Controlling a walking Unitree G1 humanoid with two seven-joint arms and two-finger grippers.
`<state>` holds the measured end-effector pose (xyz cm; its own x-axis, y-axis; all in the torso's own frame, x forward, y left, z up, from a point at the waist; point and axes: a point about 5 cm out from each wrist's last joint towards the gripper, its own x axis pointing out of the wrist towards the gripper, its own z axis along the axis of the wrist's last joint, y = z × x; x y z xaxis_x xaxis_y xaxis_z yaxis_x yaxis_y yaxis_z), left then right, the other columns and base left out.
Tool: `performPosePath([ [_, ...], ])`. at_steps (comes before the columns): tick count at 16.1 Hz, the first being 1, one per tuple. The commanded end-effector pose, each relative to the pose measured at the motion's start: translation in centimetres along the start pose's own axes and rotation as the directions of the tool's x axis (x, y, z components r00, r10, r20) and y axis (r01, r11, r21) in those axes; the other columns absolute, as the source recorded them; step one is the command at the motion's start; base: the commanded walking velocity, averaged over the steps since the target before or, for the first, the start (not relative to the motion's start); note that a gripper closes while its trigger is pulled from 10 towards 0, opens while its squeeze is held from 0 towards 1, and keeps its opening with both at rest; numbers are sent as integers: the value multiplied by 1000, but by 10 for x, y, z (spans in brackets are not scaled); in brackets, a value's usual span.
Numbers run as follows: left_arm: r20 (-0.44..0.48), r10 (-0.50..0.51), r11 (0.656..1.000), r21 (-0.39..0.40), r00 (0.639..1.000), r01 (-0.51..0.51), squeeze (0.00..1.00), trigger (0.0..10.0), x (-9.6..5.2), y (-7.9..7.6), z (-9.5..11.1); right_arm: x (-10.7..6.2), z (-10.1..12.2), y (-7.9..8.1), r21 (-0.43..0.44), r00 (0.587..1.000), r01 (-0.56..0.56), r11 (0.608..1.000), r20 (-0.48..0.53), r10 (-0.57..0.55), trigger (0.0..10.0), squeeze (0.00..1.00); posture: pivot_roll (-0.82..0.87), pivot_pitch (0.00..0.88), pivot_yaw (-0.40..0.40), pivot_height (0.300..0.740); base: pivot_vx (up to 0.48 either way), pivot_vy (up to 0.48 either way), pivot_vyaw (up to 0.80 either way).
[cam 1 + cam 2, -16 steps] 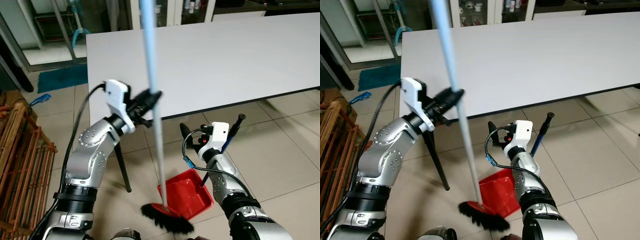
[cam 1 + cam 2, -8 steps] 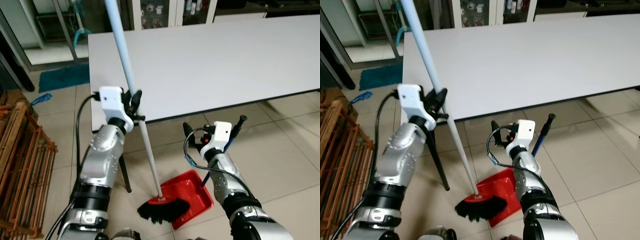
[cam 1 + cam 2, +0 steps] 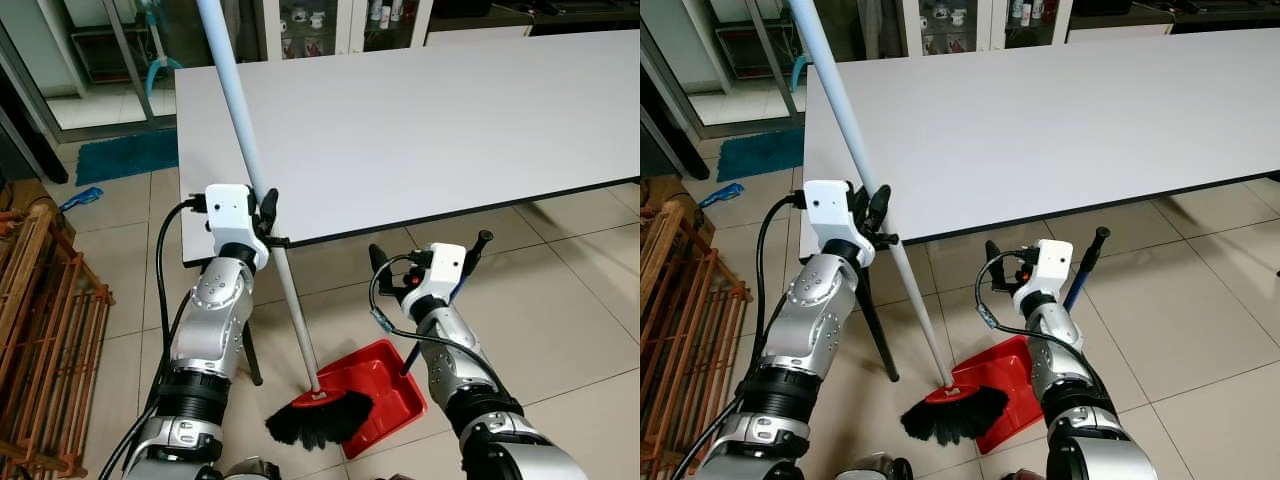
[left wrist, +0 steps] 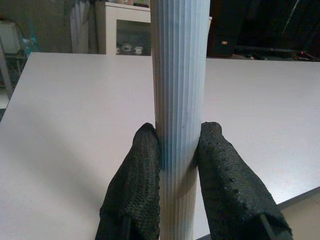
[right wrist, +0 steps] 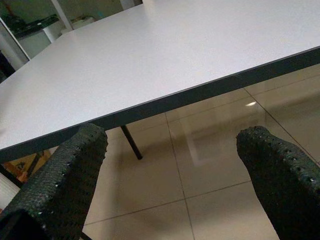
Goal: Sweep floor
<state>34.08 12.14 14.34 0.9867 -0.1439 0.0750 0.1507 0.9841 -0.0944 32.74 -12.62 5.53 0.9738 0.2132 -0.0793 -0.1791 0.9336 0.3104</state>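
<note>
Swinging the top of the broom handle (image 3: 262, 205) away to the far left over the last second, I have moved my left gripper (image 3: 268, 210) only a little, at a spot just off the near left corner of the white table (image 3: 450, 110), and the handle that stood almost upright now leans steeply. My two black fingers (image 4: 135, 190) are clamped on either side of the ribbed pale-blue shaft, touching it with no gap. Down on the tiled floor (image 3: 560, 300) the black bristle head (image 3: 318, 420) has slid left and a little farther away along the front lip of the red dustpan (image 3: 375, 395); it now lies more across the pan's mouth than beside it. I judge that this is the pull stroke of a sweep, drawing the bristles left, away from the pan, though I can make out no dirt. My right gripper (image 3: 425, 262) has stayed where it was, raised above the pan with its fingers spread wide and nothing between them; a dark blue rod (image 3: 440, 310) runs from the pan up past that wrist, and I cannot tell how it is held. To my left stands a wooden rack (image 3: 45, 330).
</note>
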Motion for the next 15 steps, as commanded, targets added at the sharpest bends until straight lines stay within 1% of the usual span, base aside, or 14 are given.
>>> performPosePath([
  [1, 26, 0, 1000, 12, 1000, -1, 0, 10000, 3, -3, 6, 1, 4, -1, 3, 1000, 6, 1000, 24, -6, 10000, 0, -14, 36, 11, 740, 0, 0, 0],
  [4, 32, -1, 1000, 11, 999, 1, 0, 10000, 4, -5, 5, 0, 4, -1, 5, 1000, 11, 1000, 22, -11, 10000, 0, -14, 37, 12, 740, 0, 0, 0],
  [12, 38, -3, 1000, 18, 999, 3, 0, 10000, 5, -5, 5, 0, 2, -2, 5, 1000, 11, 1000, 13, -11, 10000, 0, -12, 36, 10, 740, 0, 0, 0],
  [15, 42, 0, 1000, 16, 999, 0, 0, 10000, 4, -5, 5, -1, 1, -2, 6, 1000, 10, 1000, 10, -10, 10000, 0, -12, 38, 8, 740, -252, 0, 0],
])
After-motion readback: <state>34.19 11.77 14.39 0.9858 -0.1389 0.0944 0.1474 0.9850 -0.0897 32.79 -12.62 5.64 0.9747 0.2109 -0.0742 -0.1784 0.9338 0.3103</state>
